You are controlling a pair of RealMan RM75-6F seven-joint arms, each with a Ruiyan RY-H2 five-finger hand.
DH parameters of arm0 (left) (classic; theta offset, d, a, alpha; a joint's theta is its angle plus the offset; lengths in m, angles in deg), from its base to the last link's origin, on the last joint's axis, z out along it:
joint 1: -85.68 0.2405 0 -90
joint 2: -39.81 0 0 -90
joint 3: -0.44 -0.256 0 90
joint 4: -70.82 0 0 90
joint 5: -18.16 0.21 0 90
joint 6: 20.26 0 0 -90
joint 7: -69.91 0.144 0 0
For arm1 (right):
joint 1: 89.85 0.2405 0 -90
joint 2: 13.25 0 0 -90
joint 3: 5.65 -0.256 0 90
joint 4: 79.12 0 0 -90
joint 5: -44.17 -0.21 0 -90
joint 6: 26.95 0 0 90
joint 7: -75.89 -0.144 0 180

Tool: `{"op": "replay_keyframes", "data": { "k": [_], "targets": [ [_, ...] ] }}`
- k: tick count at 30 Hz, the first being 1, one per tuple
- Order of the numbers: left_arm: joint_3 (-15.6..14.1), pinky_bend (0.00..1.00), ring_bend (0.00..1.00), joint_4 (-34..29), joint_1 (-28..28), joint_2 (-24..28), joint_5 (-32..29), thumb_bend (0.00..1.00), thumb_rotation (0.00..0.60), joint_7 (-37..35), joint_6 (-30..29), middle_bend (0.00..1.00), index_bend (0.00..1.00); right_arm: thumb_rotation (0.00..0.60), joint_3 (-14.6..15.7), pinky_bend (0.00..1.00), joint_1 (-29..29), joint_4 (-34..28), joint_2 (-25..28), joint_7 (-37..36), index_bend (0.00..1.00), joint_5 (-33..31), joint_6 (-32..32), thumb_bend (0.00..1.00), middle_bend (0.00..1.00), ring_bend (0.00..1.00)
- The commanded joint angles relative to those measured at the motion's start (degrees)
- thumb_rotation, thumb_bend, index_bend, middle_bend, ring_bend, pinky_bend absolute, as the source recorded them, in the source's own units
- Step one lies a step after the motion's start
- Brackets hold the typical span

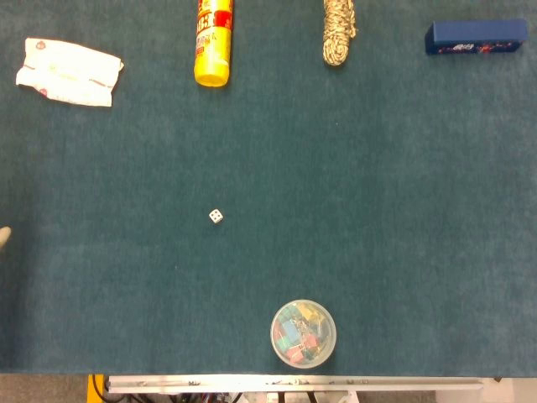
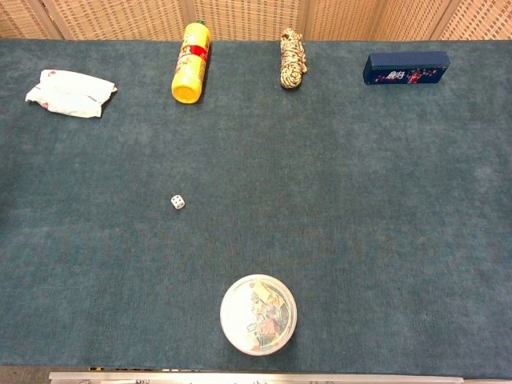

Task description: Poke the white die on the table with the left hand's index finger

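Head view looks straight down on a dark teal tabletop [image 1: 377, 210]. At the far left edge, about halfway down, a small pale tip [image 1: 4, 237] pokes into the frame; it may be part of the left robot hand, but too little shows to say, and whether that robot hand is spread or curled cannot be told. The right robot hand appears in neither view. Along the back, from left to right, lie a crumpled white packet [image 1: 69, 72], a yellow bottle [image 1: 212, 42] on its side, a coil of pale rope [image 1: 338, 32] and a dark blue box [image 1: 477, 37]. The white die [image 1: 216, 216] sits alone on open carpet-like cloth, left of centre, well apart from everything. Near the front edge, to the right of the die, stands a clear round tub of coloured clips [image 1: 303, 333]. Chest view shows the same layout, with the die [image 2: 178, 202] small and isolated. Judging the risks: the die is tiny and light, so a finger arriving from the left at an angle could flick it rightward or tumble it instead of giving a clean poke. A slightly off aim would land on cloth and miss. Other fingers hanging low could brush the die first. The tub is the nearest thing a skidding die could strike.
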Motion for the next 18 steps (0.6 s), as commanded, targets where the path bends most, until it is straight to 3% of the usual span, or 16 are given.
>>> {"op": "replay_keyframes", "data": {
  "k": [1, 6, 18],
  "targets": [
    [-0.1, 0.38, 0.15, 0.2, -0.1, -0.1, -0.1, 0.02, 0.6, 0.2, 0.3, 0.19, 0.29, 0.6, 0.1, 0.64, -0.2, 0.0, 0.2, 0.2, 0.39, 0.4, -0.6, 0.01, 0.39, 0.39],
    [-0.4, 0.38, 0.15, 0.3, -0.4, -0.2, -0.2, 0.02, 0.6, 0.3, 1.2, 0.19, 0.29, 0.6, -0.2, 0.64, -0.8, 0.4, -0.4, 1.2, 0.4, 1.0, -2.6, 0.05, 0.41, 0.39],
    [-1.1, 0.38, 0.15, 0.2, 0.2, -0.1, 1.5, 0.02, 0.6, -0.5, -0.2, 0.19, 0.29, 0.6, 0.3, 0.57, -0.9, 0.0, -0.2, -0.8, 0.41, 3.1, -3.7, 0.05, 0.41, 0.38]
  ]
}}
